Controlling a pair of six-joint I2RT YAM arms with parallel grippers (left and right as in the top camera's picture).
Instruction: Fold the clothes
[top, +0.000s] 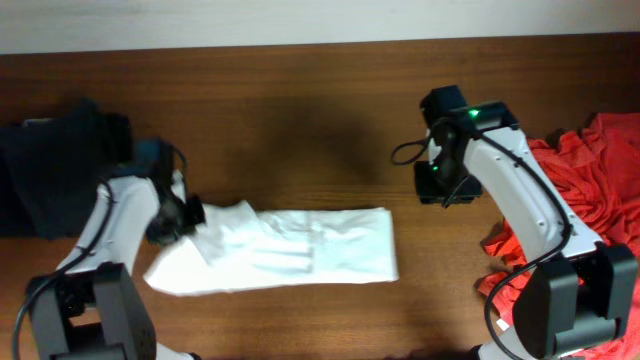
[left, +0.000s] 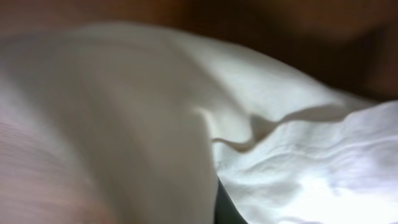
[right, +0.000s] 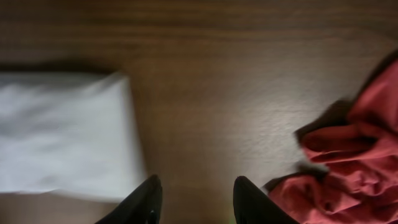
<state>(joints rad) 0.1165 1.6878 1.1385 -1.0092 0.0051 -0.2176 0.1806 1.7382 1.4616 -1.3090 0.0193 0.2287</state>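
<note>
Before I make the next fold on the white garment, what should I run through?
1. Left tool gripping the white garment: ok; it holds the garment's left end.
2. Right tool open and empty: ok.
3. Right tool over the garment's right edge: not ok; it hangs over bare table between the garment and the red clothes.
4. Garment lying as a flat strip: ok, though the left end is bunched.
5. Red clothes and dark clothes apart from the garment: ok.
</note>
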